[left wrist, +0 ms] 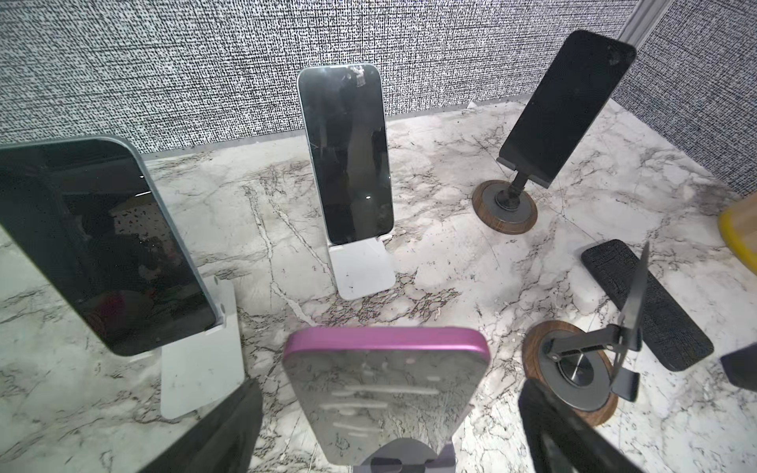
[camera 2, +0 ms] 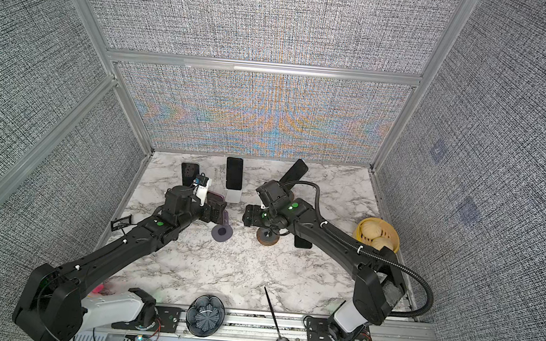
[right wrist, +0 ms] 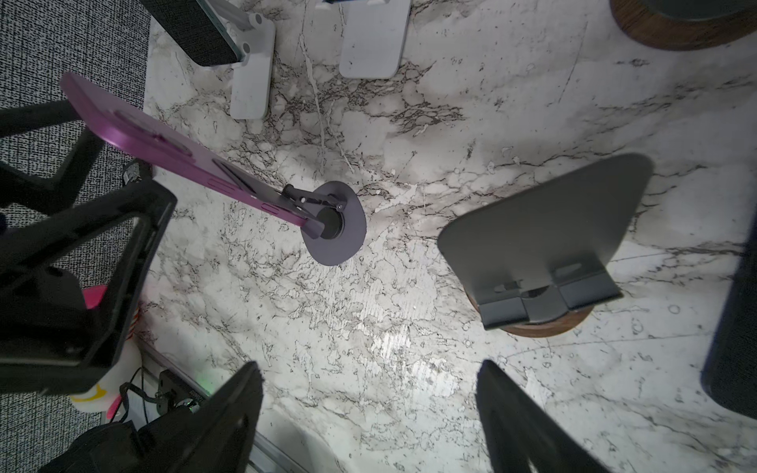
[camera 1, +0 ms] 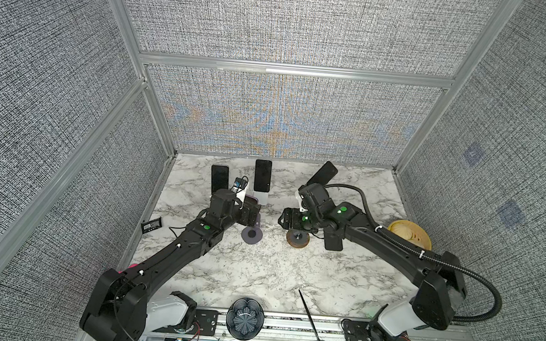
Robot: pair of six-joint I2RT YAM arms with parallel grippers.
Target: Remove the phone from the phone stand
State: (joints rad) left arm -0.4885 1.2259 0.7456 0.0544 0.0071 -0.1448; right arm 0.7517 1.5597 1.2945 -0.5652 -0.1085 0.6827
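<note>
A purple phone point(left wrist: 385, 389) leans on a purple round-based phone stand point(right wrist: 340, 233) near the table's middle, also seen in a top view point(camera 1: 252, 234). My left gripper point(left wrist: 389, 393) is open, one finger on each side of the phone's upper part, with a gap on both sides. Seen from the right wrist, the phone point(right wrist: 164, 143) tilts away from its stand toward the left fingers point(right wrist: 135, 254). My right gripper point(right wrist: 368, 366) hangs open over bare marble, next to an unoccupied grey stand on a wooden base point(right wrist: 545, 229).
Three more phones stand on stands along the back point(left wrist: 102, 241) point(left wrist: 346, 155) point(left wrist: 567, 102). A dark textured phone point(camera 1: 333, 241) lies flat under the right arm. A bamboo steamer point(camera 1: 409, 237) sits at the right edge; a dark bowl point(camera 1: 244, 322) and a black spoon point(camera 1: 314, 324) lie at the front.
</note>
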